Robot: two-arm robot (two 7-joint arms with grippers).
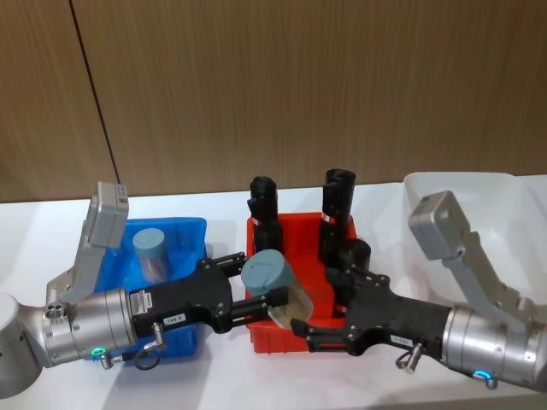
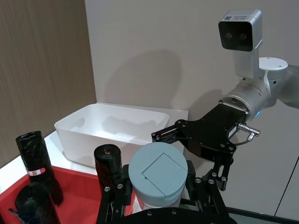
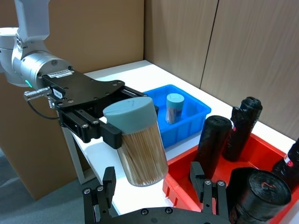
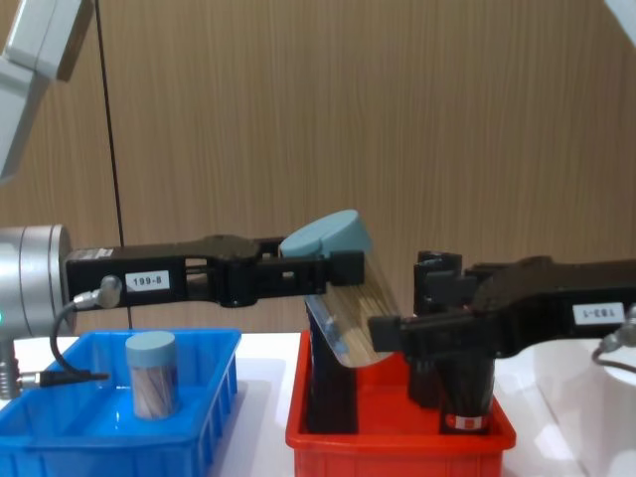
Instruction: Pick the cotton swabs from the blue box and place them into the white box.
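Observation:
My left gripper (image 1: 259,280) is shut on a cotton swab jar (image 1: 278,286), gripping it at its pale blue lid (image 2: 158,176). The jar hangs tilted above the front left of the red bin, sticks showing through its clear wall (image 3: 140,149). My right gripper (image 1: 316,299) is open, and its fingers (image 3: 110,186) stand on either side of the jar's bottom with gaps. A second cotton swab jar (image 1: 152,254) stands upright in the blue box (image 1: 184,224) at the left. The white box (image 1: 479,184) sits at the far right, behind the right arm.
A red bin (image 1: 282,337) lies between the blue and white boxes and holds several tall black cylinders (image 1: 338,201), which stand close behind both grippers. The boxes rest on a white table before a wooden wall.

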